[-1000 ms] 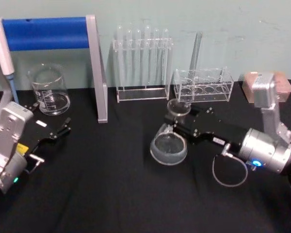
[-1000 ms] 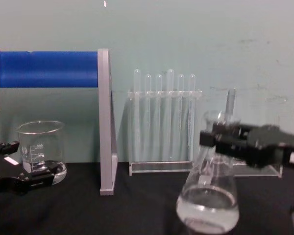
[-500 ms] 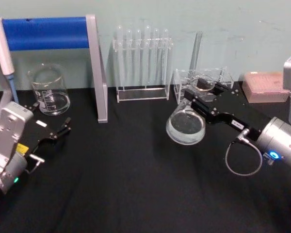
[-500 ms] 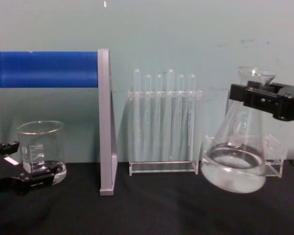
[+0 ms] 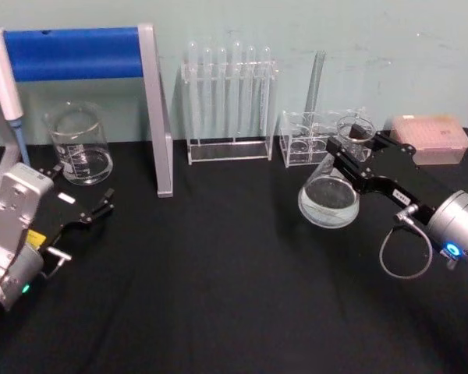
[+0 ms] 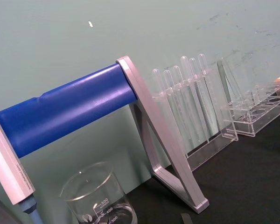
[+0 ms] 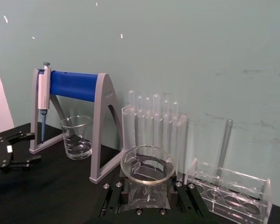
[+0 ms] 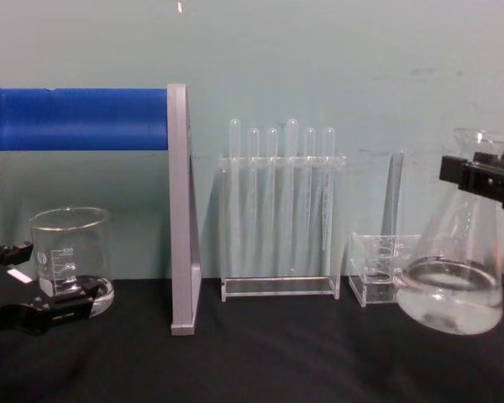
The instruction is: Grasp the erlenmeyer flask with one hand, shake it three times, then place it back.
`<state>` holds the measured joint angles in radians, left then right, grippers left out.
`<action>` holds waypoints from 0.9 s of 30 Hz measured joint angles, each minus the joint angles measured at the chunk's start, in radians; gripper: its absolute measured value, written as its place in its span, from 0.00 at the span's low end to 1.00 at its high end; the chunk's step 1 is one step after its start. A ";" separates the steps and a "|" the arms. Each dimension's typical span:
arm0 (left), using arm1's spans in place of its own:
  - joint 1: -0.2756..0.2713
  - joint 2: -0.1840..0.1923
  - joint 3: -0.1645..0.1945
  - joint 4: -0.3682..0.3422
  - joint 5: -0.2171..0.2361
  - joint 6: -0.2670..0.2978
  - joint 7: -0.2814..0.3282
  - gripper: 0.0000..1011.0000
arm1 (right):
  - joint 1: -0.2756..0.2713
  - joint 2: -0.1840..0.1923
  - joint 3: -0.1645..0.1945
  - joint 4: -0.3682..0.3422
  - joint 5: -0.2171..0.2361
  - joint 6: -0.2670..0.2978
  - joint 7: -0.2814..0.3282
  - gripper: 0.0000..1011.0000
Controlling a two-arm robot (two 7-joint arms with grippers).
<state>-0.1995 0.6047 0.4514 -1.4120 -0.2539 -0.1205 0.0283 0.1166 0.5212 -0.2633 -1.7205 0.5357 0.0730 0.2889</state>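
**Head view.** The right gripper (image 5: 352, 149) is clamped on the narrow neck of the flask (image 5: 328, 199), just under its flared rim. The flask is clear glass, a cone with a wide round base. It hangs tilted at the right of the black table (image 5: 218, 296), with its base swung toward the middle and just in front of the low clear rack (image 5: 304, 144). The left gripper (image 5: 82, 191) lies at the table's left edge near the beaker (image 5: 78, 144), its fingers spread apart and holding nothing.

**Left wrist view.** Blue-barred stand (image 6: 74, 105), the beaker, and the tall rack of test tubes (image 6: 191, 102).

**Right wrist view.** The flask's open round rim (image 7: 147, 163) sits between the black jaws, which press on the neck from both sides.

**Chest view.** The flask (image 8: 454, 285) is at the far right and leans. Clear liquid fills its broad lower part, and the bottom is not level with the table.
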 joint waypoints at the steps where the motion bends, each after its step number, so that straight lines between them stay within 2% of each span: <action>1: 0.000 0.000 0.000 0.000 0.000 0.000 0.000 0.99 | 0.000 0.000 0.000 0.000 0.000 0.000 0.000 0.44; 11: 0.000 0.000 0.000 0.000 0.000 0.000 0.000 0.99 | -0.002 -0.022 0.009 0.002 -0.032 0.008 0.017 0.44; 17: 0.000 0.000 0.000 0.000 0.000 0.000 0.000 0.99 | 0.025 -0.031 -0.017 0.022 -0.035 0.007 0.074 0.44; 20: 0.000 0.000 0.000 0.000 0.000 0.000 0.000 0.99 | 0.052 -0.033 -0.049 0.037 -0.038 0.002 0.121 0.44; 23: 0.000 0.000 0.000 0.000 0.000 0.000 0.000 0.99 | 0.088 -0.036 -0.098 0.056 -0.039 -0.005 0.183 0.44; 27: 0.000 0.000 0.000 0.000 0.000 0.000 0.000 0.99 | 0.143 -0.043 -0.181 0.080 -0.035 -0.016 0.287 0.44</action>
<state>-0.1995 0.6047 0.4514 -1.4120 -0.2539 -0.1205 0.0283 0.2591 0.4784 -0.4440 -1.6400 0.5010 0.0572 0.5756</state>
